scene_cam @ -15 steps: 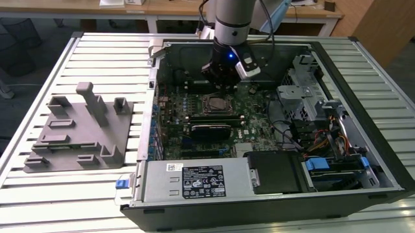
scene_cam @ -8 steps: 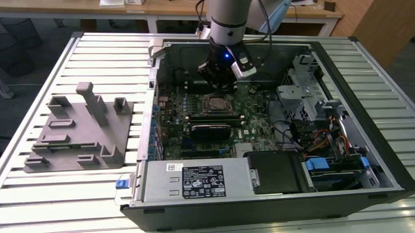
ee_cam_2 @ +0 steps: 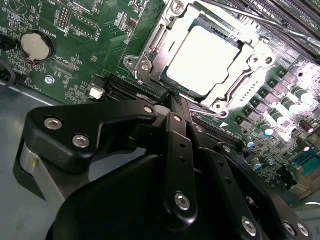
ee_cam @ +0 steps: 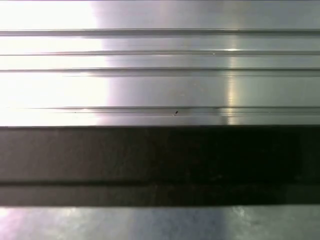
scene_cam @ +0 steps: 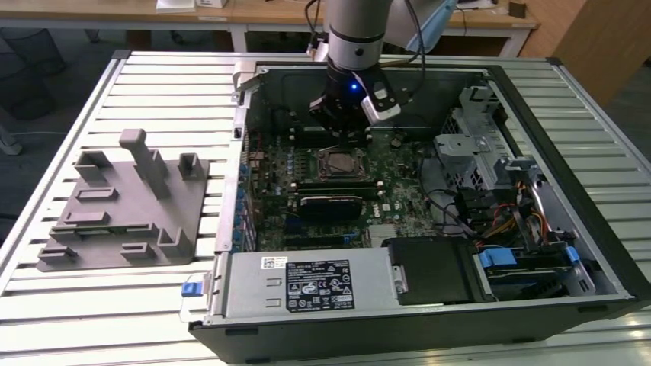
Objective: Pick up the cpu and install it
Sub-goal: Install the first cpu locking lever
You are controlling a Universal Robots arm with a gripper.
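Note:
The cpu (ee_cam_2: 204, 59) is a pale silver square lying flat inside the metal-framed socket (ee_cam_2: 150, 42) on the green motherboard (ee_cam_2: 75, 45). My gripper (ee_cam_2: 171, 96) hangs just beside the socket's frame. Its black fingers (ee_cam_2: 176, 131) come together at the tips, shut with nothing between them. In the exterior view the gripper (scene_cam: 343, 131) is inside the open computer case, slightly behind the socket (scene_cam: 339, 162).
The computer case (scene_cam: 569, 145) lies open on a slatted metal table (scene_cam: 152, 84). A grey fixture block with upright posts (scene_cam: 127, 206) stands at the exterior view's left. A drive cage and cable bundles (scene_cam: 489, 191) fill the case's right side. A coin battery (ee_cam_2: 37, 46) sits on the board.

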